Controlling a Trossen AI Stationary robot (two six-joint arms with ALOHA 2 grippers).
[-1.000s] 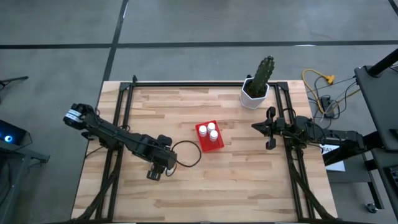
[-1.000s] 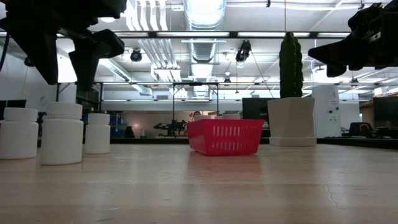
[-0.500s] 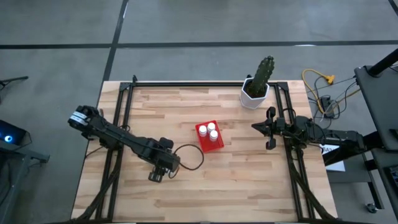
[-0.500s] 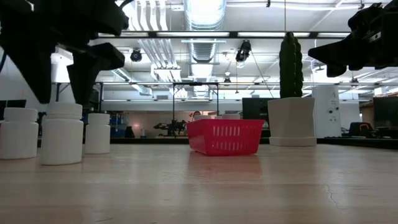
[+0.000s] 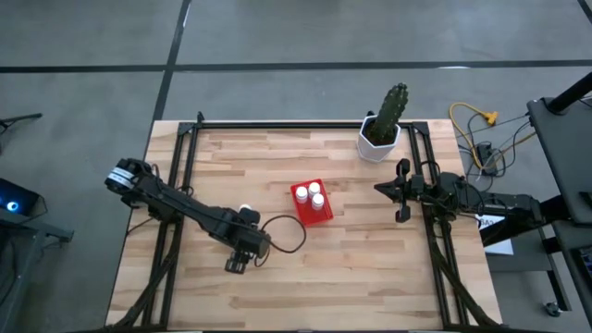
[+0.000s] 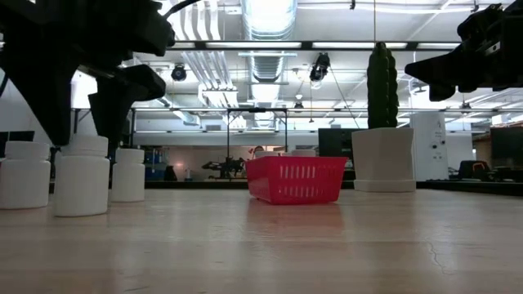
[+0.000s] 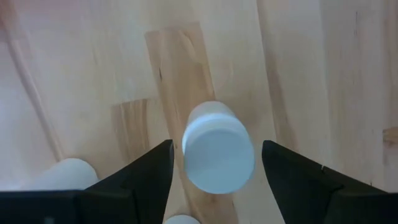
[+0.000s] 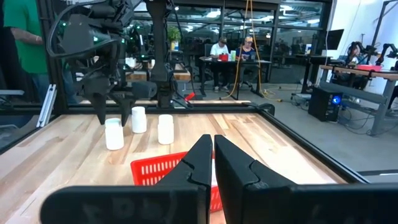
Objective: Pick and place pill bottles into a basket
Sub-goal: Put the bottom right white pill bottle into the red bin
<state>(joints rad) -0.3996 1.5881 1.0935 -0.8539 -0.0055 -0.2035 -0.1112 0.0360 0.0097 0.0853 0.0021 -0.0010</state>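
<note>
Three white pill bottles stand upright on the wood table at its left: one (image 6: pixel 24 174), a middle one (image 6: pixel 82 175) and a third (image 6: pixel 128 174). My left gripper (image 6: pixel 82 135) points down, open, with one finger on each side of the middle bottle's cap (image 7: pixel 217 149), a gap on both sides. The red basket (image 5: pixel 312 202) sits mid-table with three bottles inside. My right gripper (image 5: pixel 400 191) waits shut and level at the right edge.
A white pot with a cactus (image 5: pixel 379 139) stands at the far right of the table. A black cable loop (image 5: pixel 282 231) lies between my left arm and the basket. People sit and stand in the room beyond the table (image 8: pixel 233 53).
My left gripper has come down over the middle bottle and shifted slightly toward the table's near and right edges. Its fingers now straddle the cap and have stayed open. The bottles have not moved.
</note>
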